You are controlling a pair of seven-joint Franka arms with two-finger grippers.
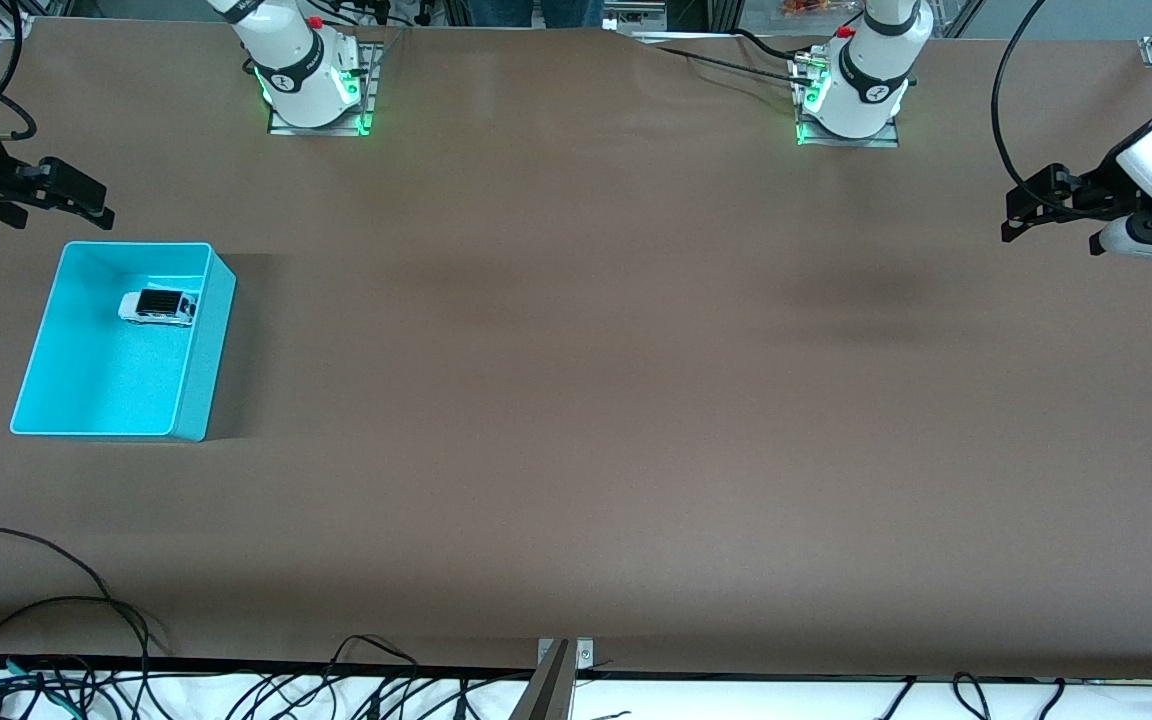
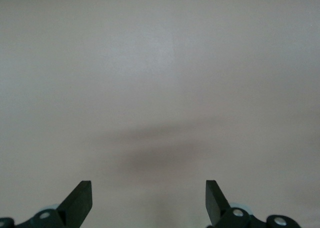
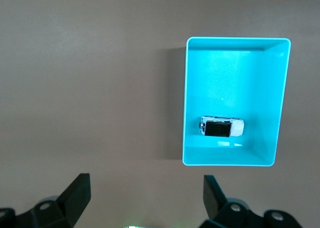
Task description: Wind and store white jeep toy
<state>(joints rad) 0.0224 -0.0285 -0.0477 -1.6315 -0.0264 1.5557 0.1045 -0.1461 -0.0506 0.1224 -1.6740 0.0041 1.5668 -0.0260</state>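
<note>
Cyan plastic catches our eye first: a cyan bin (image 1: 201, 350) sits on the brown table (image 1: 576, 400) toward the right arm's end, and inside it we see the white jeep toy (image 1: 158, 307) resting on its wheels on the bin floor. We place the toy in the part of the bin farther from the front camera, close to the wall on that side, its black roof facing up. In the right wrist view we find the same white jeep toy (image 3: 222, 127) lying crosswise in the cyan bin (image 3: 280, 98), apart from both long walls.

We see the right gripper (image 1: 71, 195) up in the air over bare table at the right arm's end, just past the bin's rim and not over the bin itself; its fingers (image 3: 75, 195) stand spread wide with nothing between them. We find the left gripper (image 1: 1036, 208) hanging over bare table at the left arm's end, well apart from the bin, and its fingers (image 2: 80, 200) are likewise parted and empty.
</note>
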